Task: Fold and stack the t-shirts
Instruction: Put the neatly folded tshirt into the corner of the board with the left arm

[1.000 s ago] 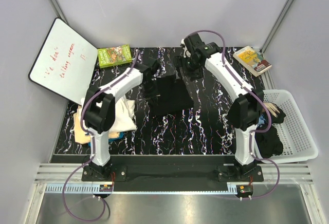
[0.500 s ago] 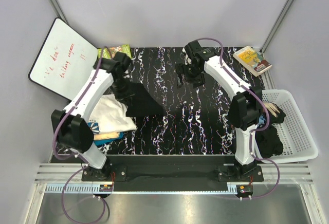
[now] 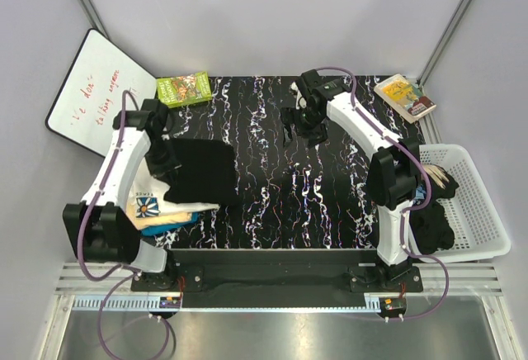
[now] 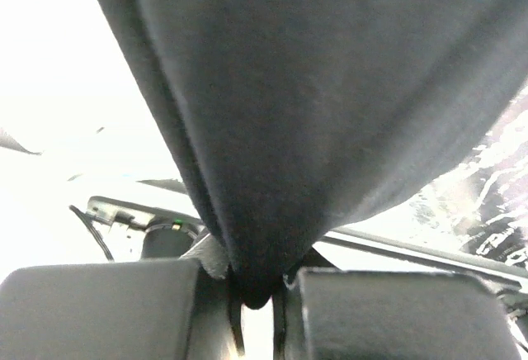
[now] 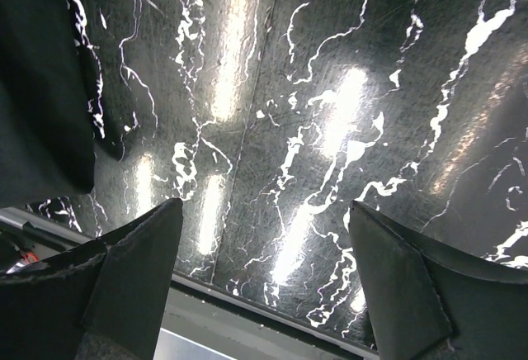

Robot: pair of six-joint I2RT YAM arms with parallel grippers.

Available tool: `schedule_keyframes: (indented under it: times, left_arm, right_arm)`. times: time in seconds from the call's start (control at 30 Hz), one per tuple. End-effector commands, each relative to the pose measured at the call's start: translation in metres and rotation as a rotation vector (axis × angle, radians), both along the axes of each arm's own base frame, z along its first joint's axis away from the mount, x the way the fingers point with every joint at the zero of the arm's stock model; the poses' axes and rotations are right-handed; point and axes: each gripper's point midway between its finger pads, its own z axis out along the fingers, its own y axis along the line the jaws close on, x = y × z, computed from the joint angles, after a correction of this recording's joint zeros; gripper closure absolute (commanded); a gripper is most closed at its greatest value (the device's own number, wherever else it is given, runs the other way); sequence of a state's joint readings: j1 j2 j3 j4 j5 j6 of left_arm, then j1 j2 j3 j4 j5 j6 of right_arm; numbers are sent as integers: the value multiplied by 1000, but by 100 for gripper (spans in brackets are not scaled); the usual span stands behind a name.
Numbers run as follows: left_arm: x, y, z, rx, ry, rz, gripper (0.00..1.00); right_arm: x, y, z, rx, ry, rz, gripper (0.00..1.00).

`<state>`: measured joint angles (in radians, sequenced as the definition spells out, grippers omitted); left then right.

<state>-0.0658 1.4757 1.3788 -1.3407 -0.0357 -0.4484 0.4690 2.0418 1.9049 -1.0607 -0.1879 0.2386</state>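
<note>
The left gripper (image 4: 257, 292), clamped on the soft, square-folded black t-shirt (image 3: 203, 170), had carried it left over the stack (image 3: 153, 210). The right gripper (image 5: 266, 211) hung with jaws apart above the glossy marbled table (image 3: 280, 188).

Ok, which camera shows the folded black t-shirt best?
The top external view: nearly the whole black t-shirt shows there. The left wrist view shows only cloth pinched in the left gripper; the right wrist view, one edge.

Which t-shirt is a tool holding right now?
The plain black t-shirt, pinched in the left tool; the white and blue tees lie ungripped in the left-hand pile.
</note>
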Motion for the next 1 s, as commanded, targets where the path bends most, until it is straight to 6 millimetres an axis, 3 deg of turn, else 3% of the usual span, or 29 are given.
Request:
schedule_keyframes:
  times: [0.0,0.13,0.33,0.53,0.73,0.97]
  left_arm:
    - [-47,30,9,82,29,96,95]
    - [-59,52,15,123,-17,205,98]
    - [-59,85,33,204,-74,317,97]
    - [-63,99,20,215,-56,371,96]
    - [-80,111,13,256,-27,438,96]
    - [-74,127,-2,255,-32,486,91]
  right_arm:
    - [-1,4,7,39,-12,21,12]
    - [-5,7,1,45,14,26,11]
    - [-8,9,-6,57,49,13,11]
    - [-11,7,-8,46,50,20,10]
    - [-14,5,-14,39,66,20,10]
    - [-14,8,-17,53,80,22,10]
